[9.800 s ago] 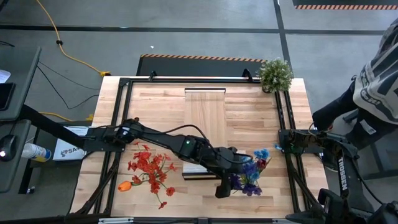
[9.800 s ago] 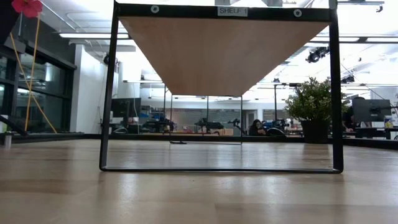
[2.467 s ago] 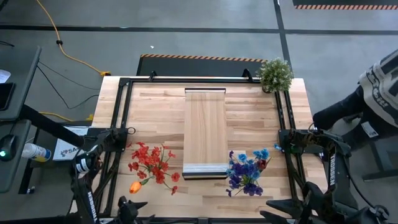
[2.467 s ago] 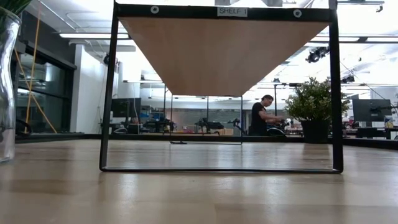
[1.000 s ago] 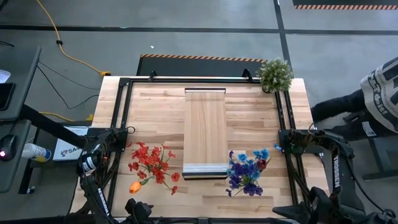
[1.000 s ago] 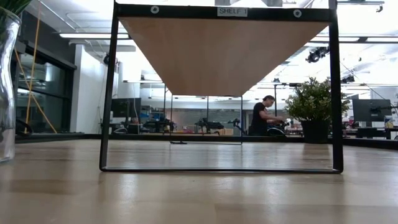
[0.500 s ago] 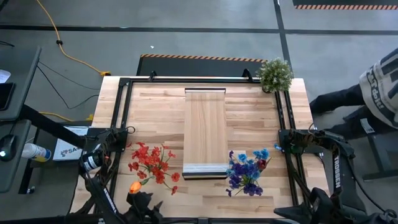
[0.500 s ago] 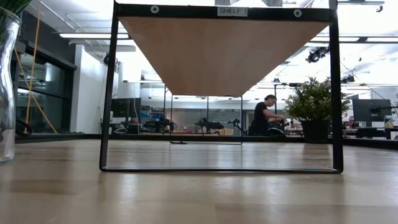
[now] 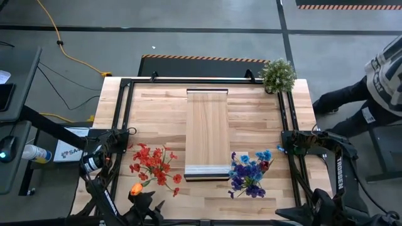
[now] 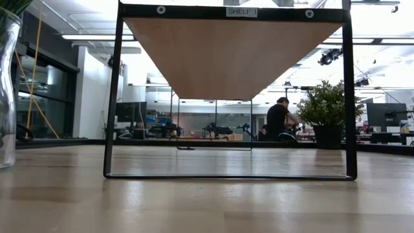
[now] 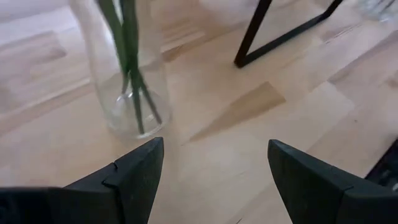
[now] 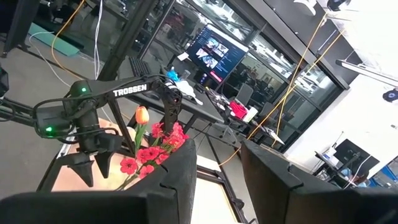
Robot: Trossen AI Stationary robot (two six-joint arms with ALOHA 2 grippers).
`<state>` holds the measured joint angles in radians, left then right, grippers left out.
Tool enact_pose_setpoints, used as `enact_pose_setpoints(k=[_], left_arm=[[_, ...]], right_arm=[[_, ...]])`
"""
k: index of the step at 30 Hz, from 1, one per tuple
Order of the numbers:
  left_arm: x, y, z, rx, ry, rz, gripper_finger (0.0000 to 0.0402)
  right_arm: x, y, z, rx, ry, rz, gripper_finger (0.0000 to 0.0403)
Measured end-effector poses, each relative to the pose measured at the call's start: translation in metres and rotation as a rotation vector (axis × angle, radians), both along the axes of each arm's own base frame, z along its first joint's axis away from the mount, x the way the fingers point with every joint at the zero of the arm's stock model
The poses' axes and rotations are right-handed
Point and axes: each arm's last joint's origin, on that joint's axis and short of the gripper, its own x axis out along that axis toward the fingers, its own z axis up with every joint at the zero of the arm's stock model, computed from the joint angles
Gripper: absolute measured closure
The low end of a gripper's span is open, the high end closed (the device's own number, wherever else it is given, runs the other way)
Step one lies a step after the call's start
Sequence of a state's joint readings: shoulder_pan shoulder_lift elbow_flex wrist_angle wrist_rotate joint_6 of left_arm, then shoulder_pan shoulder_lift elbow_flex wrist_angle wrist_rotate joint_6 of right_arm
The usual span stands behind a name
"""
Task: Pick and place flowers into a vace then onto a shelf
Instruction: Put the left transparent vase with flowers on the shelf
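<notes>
A clear glass vase (image 11: 121, 68) stands by its base on the wooden table, with green stems in it. It also shows at the left edge of the low view (image 10: 5, 90). From above, its red flowers (image 9: 154, 163) and one orange head (image 9: 136, 188) stand left of the shelf (image 9: 207, 129). A second bunch of blue and purple flowers (image 9: 250, 172) stands right of the shelf's near end. My left gripper (image 11: 216, 143) is open, low at the near edge (image 9: 146, 199), with the vase just ahead of its fingers. My right gripper (image 12: 217, 149) is open and raised, with nothing between its fingers.
The shelf rests on a black frame (image 10: 113, 97) whose leg (image 11: 280, 37) stands beyond the vase. A bushy potted plant (image 9: 277, 75) sits at the far right corner. A person (image 9: 383, 81) is beside the table's right edge. Bare wood lies around the vase.
My left gripper has sunk toward the table and come much nearer the vase of red flowers, tipping farther down. It has stayed open. The red flowers have moved a little to the right; the blue and purple bunch has not moved.
</notes>
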<state>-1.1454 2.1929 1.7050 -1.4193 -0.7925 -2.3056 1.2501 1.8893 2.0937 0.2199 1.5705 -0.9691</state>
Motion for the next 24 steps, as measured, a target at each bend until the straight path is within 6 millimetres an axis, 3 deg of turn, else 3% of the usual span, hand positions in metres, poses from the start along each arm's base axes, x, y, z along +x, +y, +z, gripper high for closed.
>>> enact_pose_setpoints(k=[18,24], left_arm=[[0.0029,-0.0011,0.0018,0.058,-0.079,-0.068,0.0079],[0.0035,-0.0025,0.0014,0.047,-0.086,-0.072,0.0024]], right_arm=[[0.0001,0.0000,0.0000,0.000,0.000,0.000,0.0284],[0.0000,0.0000,0.0000,0.000,0.000,0.000,0.0284]])
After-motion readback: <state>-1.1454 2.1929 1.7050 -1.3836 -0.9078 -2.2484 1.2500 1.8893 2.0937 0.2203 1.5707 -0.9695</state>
